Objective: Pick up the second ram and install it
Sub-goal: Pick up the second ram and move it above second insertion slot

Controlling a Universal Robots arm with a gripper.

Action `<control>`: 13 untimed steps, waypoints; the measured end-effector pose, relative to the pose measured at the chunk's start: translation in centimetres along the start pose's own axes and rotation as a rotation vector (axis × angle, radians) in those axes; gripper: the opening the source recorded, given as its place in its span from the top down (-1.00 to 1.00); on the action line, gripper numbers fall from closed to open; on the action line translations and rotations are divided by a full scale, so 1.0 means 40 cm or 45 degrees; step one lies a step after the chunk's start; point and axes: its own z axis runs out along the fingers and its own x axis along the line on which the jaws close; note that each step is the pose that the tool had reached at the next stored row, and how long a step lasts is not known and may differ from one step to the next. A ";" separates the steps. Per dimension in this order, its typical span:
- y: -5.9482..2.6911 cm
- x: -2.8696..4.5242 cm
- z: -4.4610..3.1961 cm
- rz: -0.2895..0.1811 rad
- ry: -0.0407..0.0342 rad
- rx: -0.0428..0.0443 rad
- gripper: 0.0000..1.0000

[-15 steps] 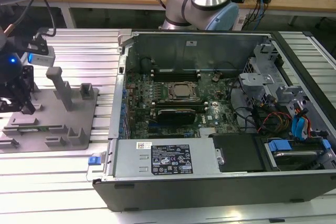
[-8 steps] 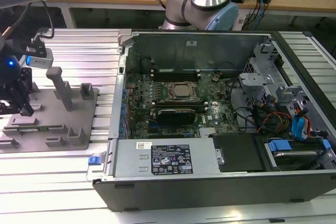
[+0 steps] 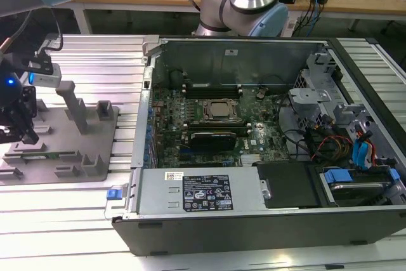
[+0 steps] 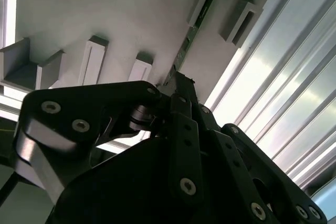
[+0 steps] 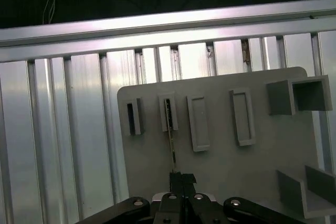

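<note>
A black gripper [image 3: 30, 136] hangs low over a grey plate [image 3: 63, 138] at the exterior view's left. The plate lies on a ribbed metal table [image 3: 95, 61]. Just beside the plate, at the exterior view's right, stands an open computer case [image 3: 254, 220] with its motherboard [image 3: 190, 103] facing up and a square CPU socket [image 3: 221, 110] near the middle.

In both wrist views, the ram [image 5: 170, 129] stands on its thin edge on the plate. It is a long, narrow stick. Its far end sits inside a small slotted block [image 5: 168, 114], and its near end runs in between the fingertips of the gripper [image 5: 182, 176]. The fingers are drawn almost together, pinching that near end.

In the second wrist view, the ram [image 4: 191, 30] runs in a straight line from the block [image 4: 206, 3] down to the gripper [image 4: 180, 80]. Other grey blocks [image 4: 140, 67], some slotted and some open boxes, stand apart from it on the plate.
</note>
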 end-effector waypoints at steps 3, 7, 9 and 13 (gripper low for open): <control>0.006 0.008 0.011 -0.013 0.0002 0.000 0.84; 0.008 0.016 0.021 -0.034 0.0007 0.000 0.84; 0.010 0.017 0.029 -0.054 0.0012 0.000 0.84; 0.021 0.017 0.057 -0.068 0.0014 0.000 0.84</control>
